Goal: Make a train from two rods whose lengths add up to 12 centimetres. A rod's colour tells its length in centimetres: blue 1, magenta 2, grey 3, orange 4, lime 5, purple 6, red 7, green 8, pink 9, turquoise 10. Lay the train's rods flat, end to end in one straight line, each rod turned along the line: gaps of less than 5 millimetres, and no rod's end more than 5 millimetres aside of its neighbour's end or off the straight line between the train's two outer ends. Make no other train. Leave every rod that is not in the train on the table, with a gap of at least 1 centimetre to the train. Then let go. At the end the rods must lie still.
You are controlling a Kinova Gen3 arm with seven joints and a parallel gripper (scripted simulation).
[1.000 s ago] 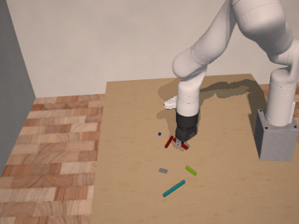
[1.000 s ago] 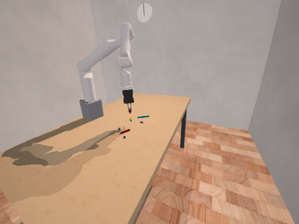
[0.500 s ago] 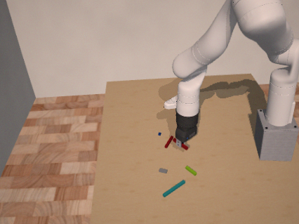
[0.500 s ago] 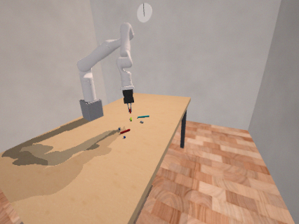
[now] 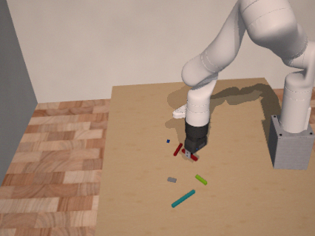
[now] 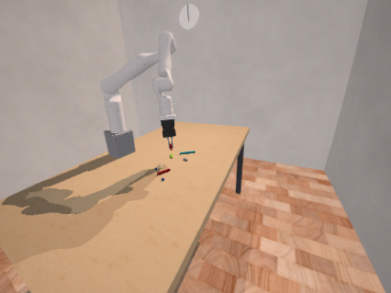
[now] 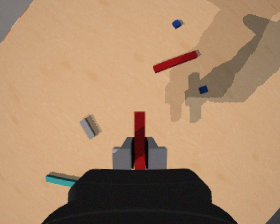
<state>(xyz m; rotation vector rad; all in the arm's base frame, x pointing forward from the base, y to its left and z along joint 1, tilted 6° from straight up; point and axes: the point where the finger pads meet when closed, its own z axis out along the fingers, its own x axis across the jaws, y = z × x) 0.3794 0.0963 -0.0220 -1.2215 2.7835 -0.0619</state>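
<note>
My gripper (image 5: 189,154) is shut on a red rod (image 7: 139,140), which sticks out forward between the fingers in the wrist view. It hangs a little above the table, also seen in the exterior view (image 6: 171,146). A second red rod (image 5: 178,149) lies flat just left of the gripper; it shows ahead in the wrist view (image 7: 176,61). A lime rod (image 5: 201,179), a grey rod (image 5: 171,180) and a turquoise rod (image 5: 183,198) lie nearer the front edge. Two small blue rods (image 7: 176,23) (image 7: 203,90) lie near the lying red rod.
The arm's grey base (image 5: 290,146) stands at the table's right side. The table's left edge (image 5: 105,157) drops to the wooden floor. The arm's shadow falls across the table behind the gripper.
</note>
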